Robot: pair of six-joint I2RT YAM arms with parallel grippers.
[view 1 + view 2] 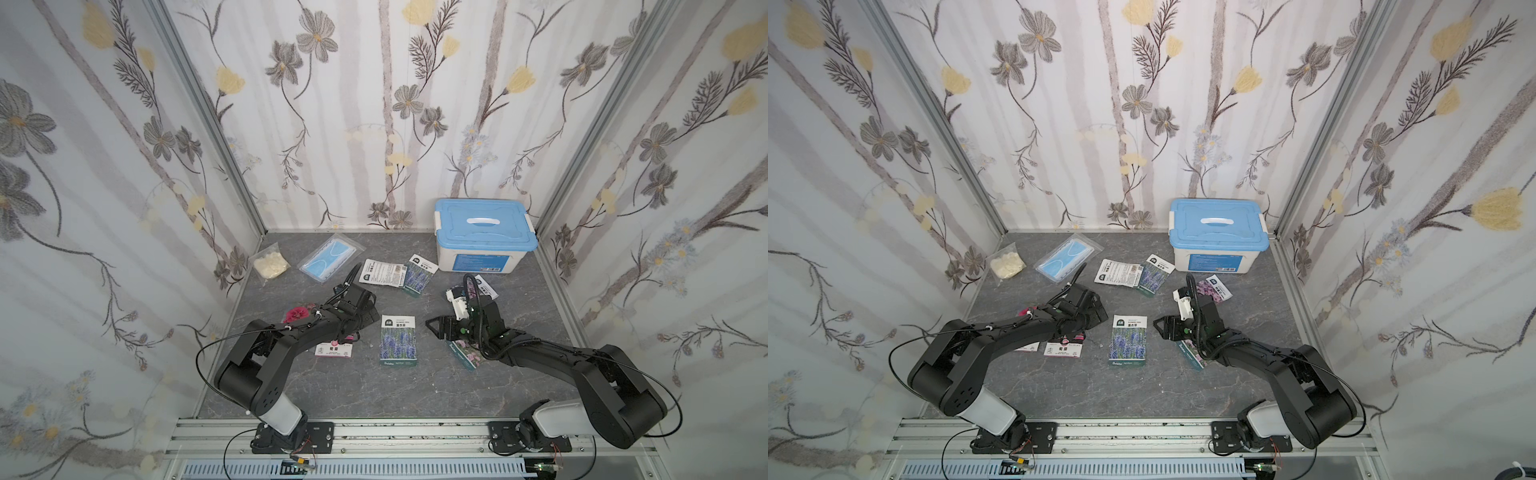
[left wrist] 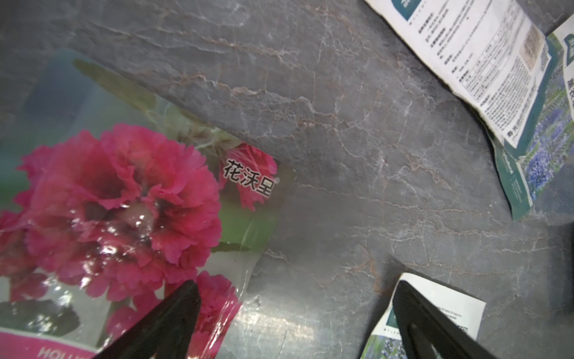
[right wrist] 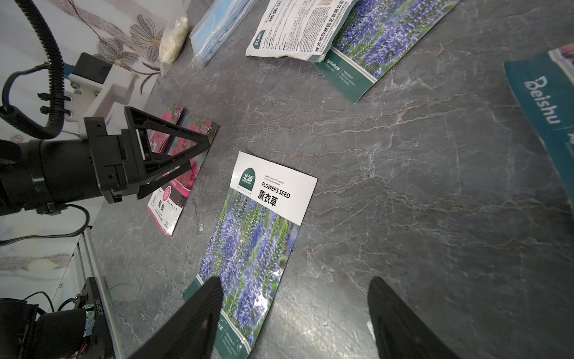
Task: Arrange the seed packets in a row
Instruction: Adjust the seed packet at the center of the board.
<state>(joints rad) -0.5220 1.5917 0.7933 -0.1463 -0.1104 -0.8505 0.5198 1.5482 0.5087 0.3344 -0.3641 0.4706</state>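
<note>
Holds nothing in the left gripper [image 2: 296, 289], spread wide low over the table [image 2: 341, 140], one finger above the red-pink seed packet [image 2: 124, 202]. Holds nothing in the right gripper [image 3: 295, 281] either, jaws parted, with the lavender seed packet [image 1: 398, 340] at about its eight o'clock in both top views. Shows, toward twelve o'clock, a white-backed packet [image 1: 382, 272] overlapping a second lavender packet [image 1: 420, 272].

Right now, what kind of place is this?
Probably a robot practice booth: two black robot arms bolted to a silver metal rail, a grey marble-look tabletop, and flowery wallpaper panels closing three sides.
</note>
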